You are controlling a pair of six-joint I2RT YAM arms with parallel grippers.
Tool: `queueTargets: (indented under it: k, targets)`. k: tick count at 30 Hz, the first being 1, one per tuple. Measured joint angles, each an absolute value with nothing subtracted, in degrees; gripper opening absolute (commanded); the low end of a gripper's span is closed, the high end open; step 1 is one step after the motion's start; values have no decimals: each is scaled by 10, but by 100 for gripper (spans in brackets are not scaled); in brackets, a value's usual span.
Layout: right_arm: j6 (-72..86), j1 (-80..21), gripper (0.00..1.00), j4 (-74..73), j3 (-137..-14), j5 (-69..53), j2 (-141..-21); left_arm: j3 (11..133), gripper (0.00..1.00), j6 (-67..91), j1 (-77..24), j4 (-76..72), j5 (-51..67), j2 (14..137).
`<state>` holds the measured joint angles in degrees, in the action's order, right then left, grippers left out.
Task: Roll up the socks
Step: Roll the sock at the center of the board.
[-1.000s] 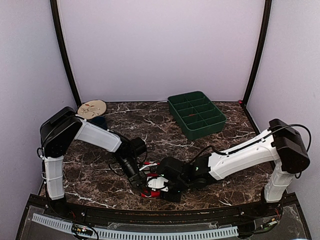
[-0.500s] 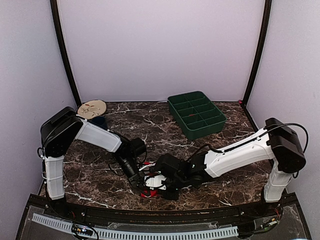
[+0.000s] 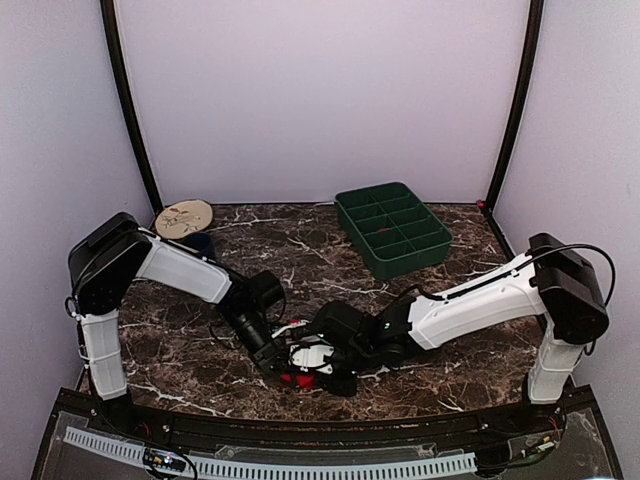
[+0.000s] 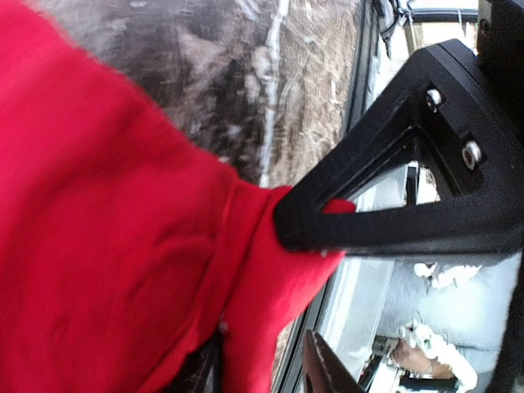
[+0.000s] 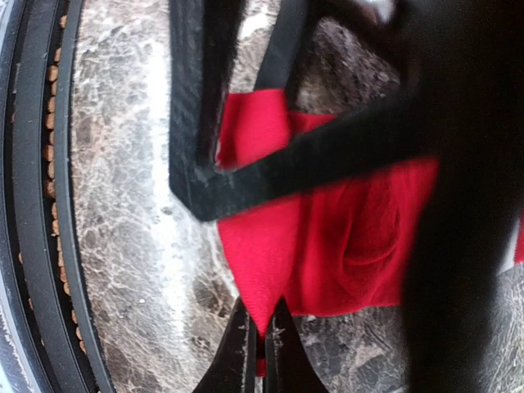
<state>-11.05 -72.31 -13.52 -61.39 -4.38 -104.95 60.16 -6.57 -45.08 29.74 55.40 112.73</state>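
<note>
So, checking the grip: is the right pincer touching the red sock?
Touching. The right wrist view shows the right pincer pinching an edge of the red sock.

The red fabric socks (image 3: 300, 379) lie on the dark marble table (image 3: 300, 250) near its front edge, midway across. Behind them, to the right, sits the green plastic compartment tray (image 3: 410, 260) — far back on the left, the round wooden disc (image 3: 183, 217), with a small dark blue object (image 3: 199, 243) just before it.
</note>
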Motion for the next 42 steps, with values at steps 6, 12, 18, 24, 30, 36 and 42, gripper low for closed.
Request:
queueTargets:
  k: [6,12,18,24,30,36,42]
  targets:
    - [-102,-720,0,-133,-614,-49,-1050,560,39,-30,-432,262,525,1083]
    - [-100,-714,0,-140,-621,-64,-1059,526,39,6,-424,224,479,1040]
    - [-100,-707,0,-153,-639,-79,-1070,493,39,40,-415,187,439,1003]
    - [-97,-698,0,-163,-646,-99,-1075,457,39,73,-408,152,384,957]
    - [-86,-684,0,-170,-646,-130,-1075,417,39,103,-403,114,319,889]
    - [-76,-669,0,-185,-651,-170,-1078,368,38,128,-403,60,251,816]
    - [-73,-647,0,-224,-699,-230,-1112,318,35,135,-415,7,185,733]
